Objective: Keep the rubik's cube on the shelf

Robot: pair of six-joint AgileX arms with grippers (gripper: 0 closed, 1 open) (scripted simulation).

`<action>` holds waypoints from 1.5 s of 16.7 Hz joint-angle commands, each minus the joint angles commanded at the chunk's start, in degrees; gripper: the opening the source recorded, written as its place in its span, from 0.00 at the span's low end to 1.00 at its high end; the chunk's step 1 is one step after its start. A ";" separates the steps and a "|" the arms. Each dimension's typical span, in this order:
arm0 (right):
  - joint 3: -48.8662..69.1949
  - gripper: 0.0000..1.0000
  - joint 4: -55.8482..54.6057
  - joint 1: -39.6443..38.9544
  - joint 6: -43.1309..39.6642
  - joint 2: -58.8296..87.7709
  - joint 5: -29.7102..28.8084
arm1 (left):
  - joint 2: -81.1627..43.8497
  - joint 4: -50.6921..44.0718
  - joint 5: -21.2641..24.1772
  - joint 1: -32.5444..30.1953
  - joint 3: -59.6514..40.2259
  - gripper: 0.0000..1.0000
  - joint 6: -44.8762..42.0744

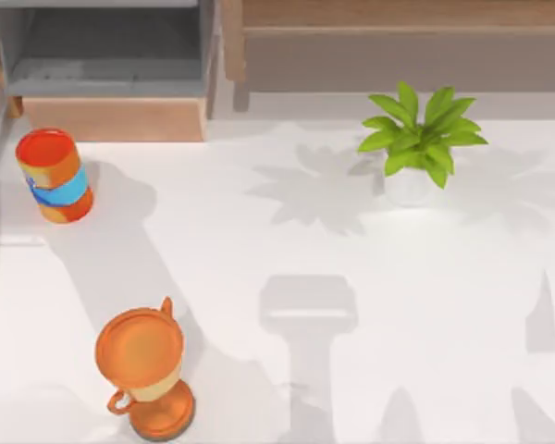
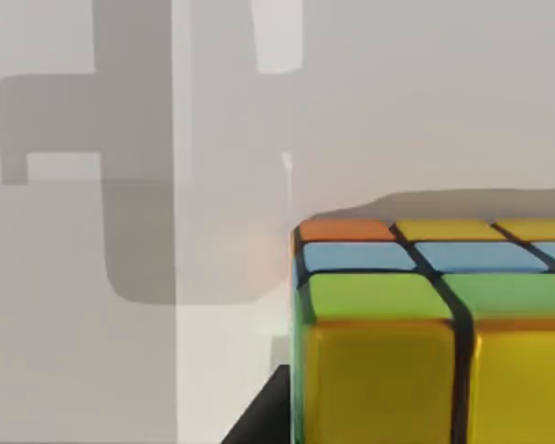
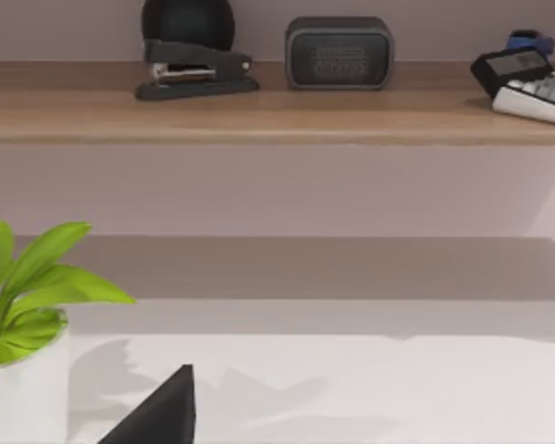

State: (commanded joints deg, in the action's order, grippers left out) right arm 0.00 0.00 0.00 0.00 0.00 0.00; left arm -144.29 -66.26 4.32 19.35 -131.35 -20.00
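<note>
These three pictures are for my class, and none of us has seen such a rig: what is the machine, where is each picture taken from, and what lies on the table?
It is a simulated pair of AgileX robot arms at a white table. The top view looks down on an orange-and-blue can, an orange trophy cup, a potted plant, an open box and the shelf. The left wrist view sits close to the rubik's cube. The right wrist view faces the shelf, which carries a stapler, a small speaker and a calculator.

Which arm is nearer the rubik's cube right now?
Left. Its wrist camera sits right up against the rubik's cube. The right arm's camera faces the shelf and potted plant, with no cube nearby.
</note>
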 joint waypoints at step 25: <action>0.00 1.00 0.00 0.00 0.00 0.00 0.00 | -0.49 -7.91 -0.02 0.27 -8.30 0.00 -0.27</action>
State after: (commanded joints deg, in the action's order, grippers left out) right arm 0.00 0.00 0.00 0.00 0.00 0.00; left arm -144.77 -74.17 4.29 19.62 -139.65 -20.27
